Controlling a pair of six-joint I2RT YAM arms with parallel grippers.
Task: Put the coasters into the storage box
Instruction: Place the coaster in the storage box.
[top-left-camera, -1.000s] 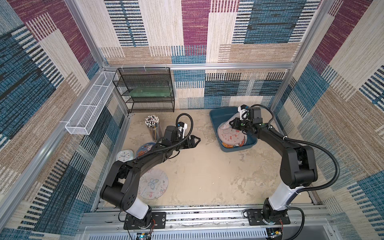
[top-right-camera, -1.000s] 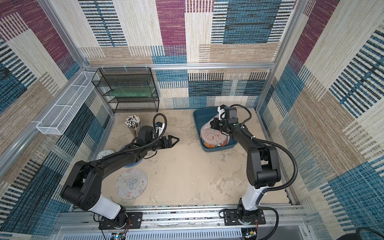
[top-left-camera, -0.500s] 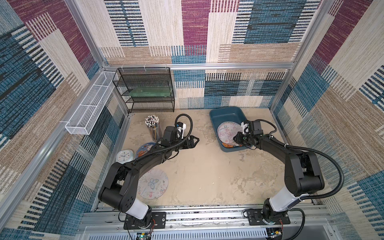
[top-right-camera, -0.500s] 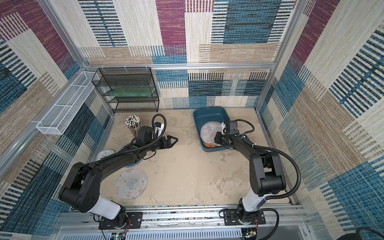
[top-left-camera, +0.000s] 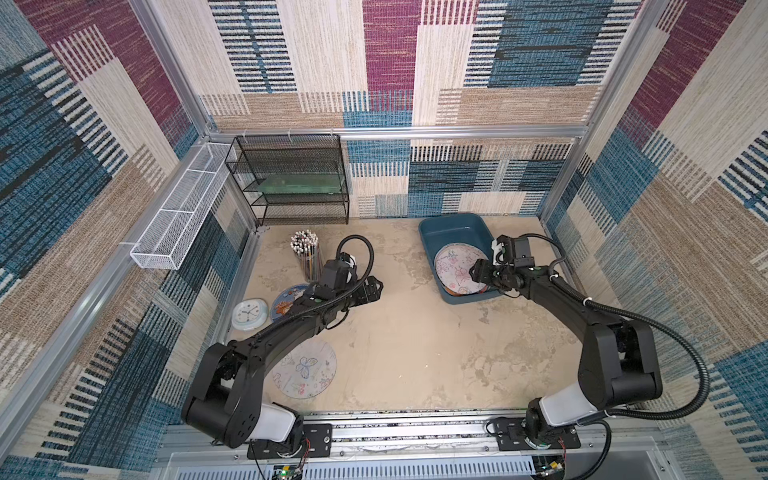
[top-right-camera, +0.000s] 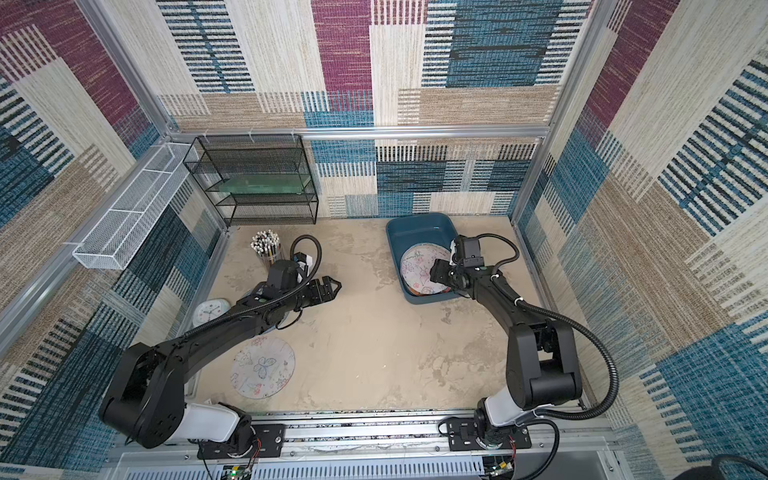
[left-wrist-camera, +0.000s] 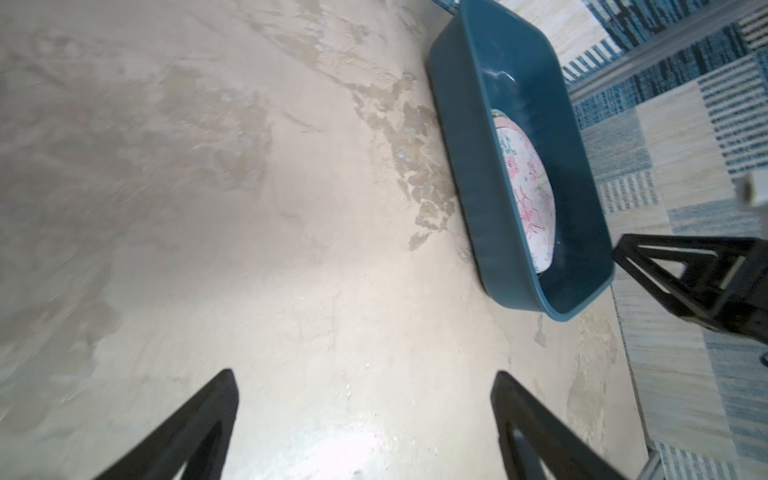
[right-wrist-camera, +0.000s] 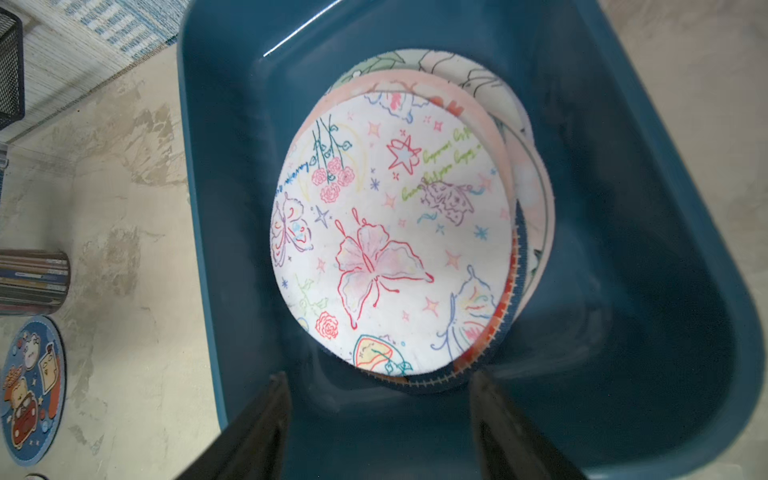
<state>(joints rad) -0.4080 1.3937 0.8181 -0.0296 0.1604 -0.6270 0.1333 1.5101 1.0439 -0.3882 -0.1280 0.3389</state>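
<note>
Over on the far left the white basket (top-left-camera: 178, 216) is hanging on the wall rail, with the black rack (top-left-camera: 291, 178) sitting in the far left corner. In front of the rack a cup of pencils (top-left-camera: 306, 255) is standing upright. Near the left wall a clock (top-left-camera: 249, 314) is lying flat, and right beside it a dark blue coaster (top-left-camera: 286, 300) is peeking out from under the left arm. A pale butterfly coaster (top-left-camera: 305, 368) is lying nearer, partly under that same arm too.

The left gripper (top-left-camera: 372, 288) is hovering over bare table around the middle, its jaws spread wide and holding nothing.

Moving right, the box (top-left-camera: 446, 226) is sitting at the far right of the table, and a stack of coasters (right-wrist-camera: 390, 232) is lying inside it toward its near end, a white one with red butterflies and roses on top. A dark blue stitched edge is showing under the pile.

The right gripper (right-wrist-camera: 380, 419) is hanging over the near end of the box, just short of the stack, jaws apart, gripping nothing.
</note>
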